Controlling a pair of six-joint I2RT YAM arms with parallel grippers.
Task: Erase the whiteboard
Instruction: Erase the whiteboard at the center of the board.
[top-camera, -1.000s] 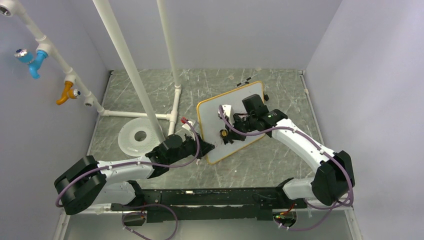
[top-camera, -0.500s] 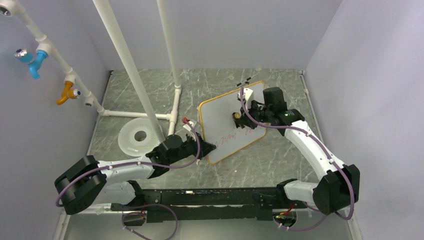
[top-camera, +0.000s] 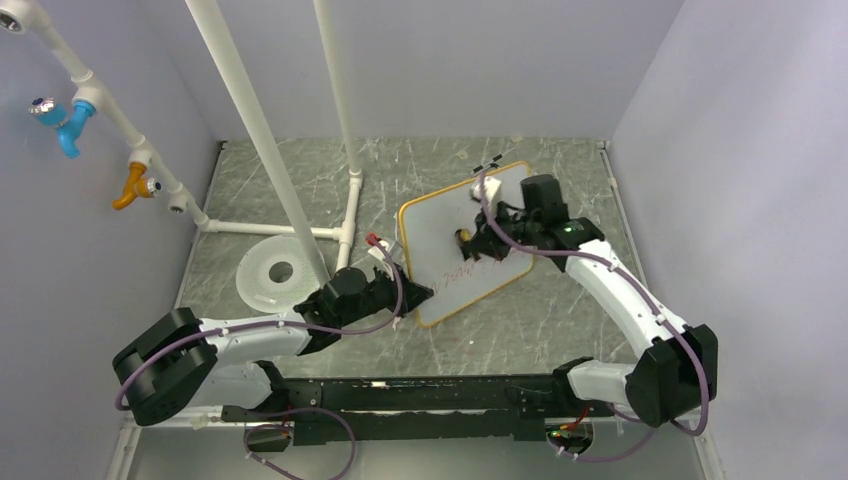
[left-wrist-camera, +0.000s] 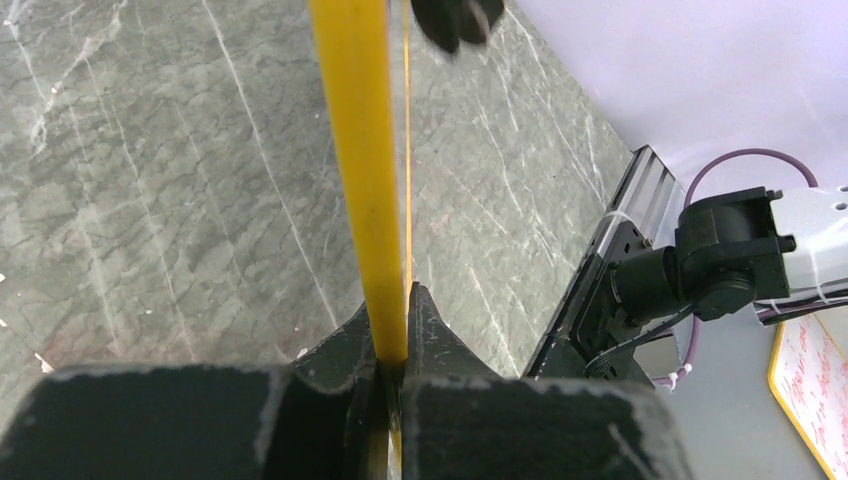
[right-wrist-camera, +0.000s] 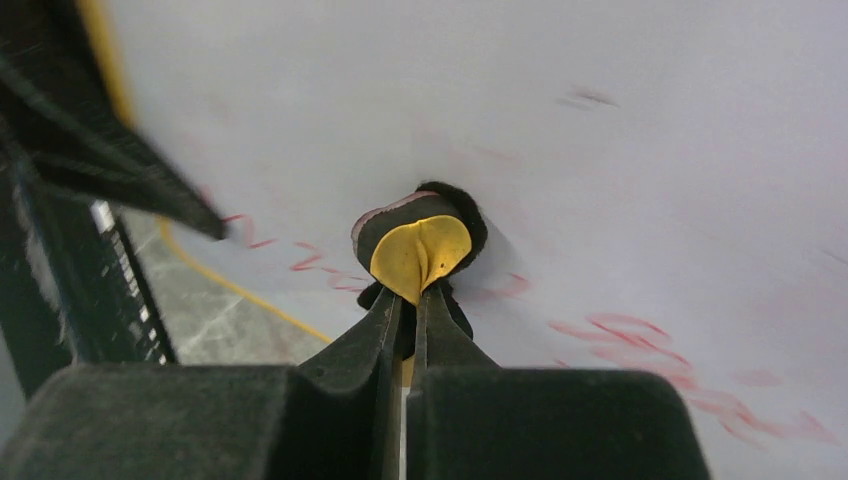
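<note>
The whiteboard (top-camera: 440, 230) lies tilted on the table, orange-framed, with red scrawl across its lower part. My left gripper (top-camera: 415, 296) is shut on its near-left frame edge; the yellow frame (left-wrist-camera: 362, 180) runs up between the jaws in the left wrist view. My right gripper (top-camera: 470, 240) is shut on a small yellow and black eraser pad (right-wrist-camera: 420, 250) and presses it on the board face (right-wrist-camera: 620, 150), with red marks beside it on both sides.
A round white disc with a centre hole (top-camera: 272, 272) lies left of the board. A white pipe frame (top-camera: 345, 205) stands behind it. Blue (top-camera: 62, 118) and orange (top-camera: 135, 185) valves sit on the left wall pipe. The grey walls close in on three sides.
My right gripper swept the eraser from the board's lower middle up toward the far right, then came back a little to the left. The left gripper kept its hold.
</note>
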